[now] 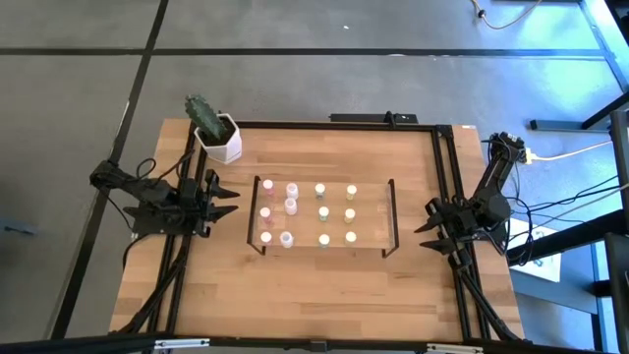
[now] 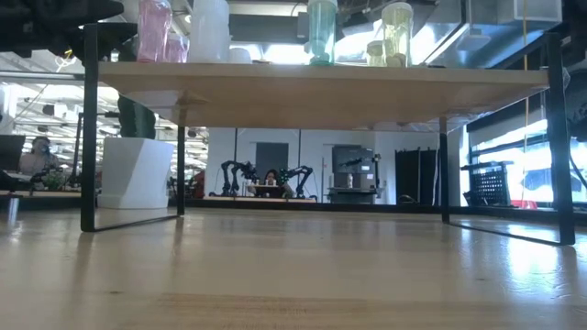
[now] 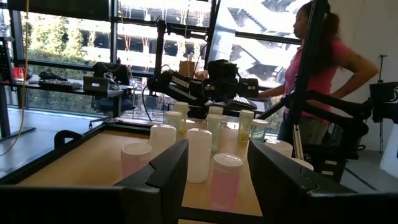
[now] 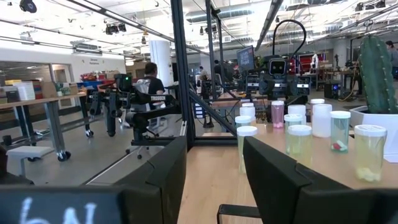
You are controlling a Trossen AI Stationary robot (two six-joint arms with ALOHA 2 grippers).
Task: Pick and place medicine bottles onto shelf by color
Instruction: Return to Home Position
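The shelf (image 1: 378,218), a light-wood board on thin black end frames, stands mid-table. On it stand the medicine bottles in columns: pink (image 1: 266,211) at the left, pale green (image 1: 323,212) in the middle, yellow (image 1: 349,213) at the right. In the low view the board (image 2: 312,87) shows from the side, with bottles (image 2: 322,29) on top. My left gripper (image 1: 233,201) is open and empty left of the shelf, pointing at it. My right gripper (image 1: 423,226) is open and empty right of the shelf. Each wrist view looks along the rows of bottles, with pink ones (image 3: 225,180) nearest the left gripper and yellow ones (image 4: 247,146) nearest the right.
A white hexagonal pot with a cactus (image 1: 218,138) stands at the table's far left, close to the shelf's far left corner. A black frame (image 1: 334,124) runs along the table's far edge and sides. A person (image 3: 317,68) stands beyond the table's right side.
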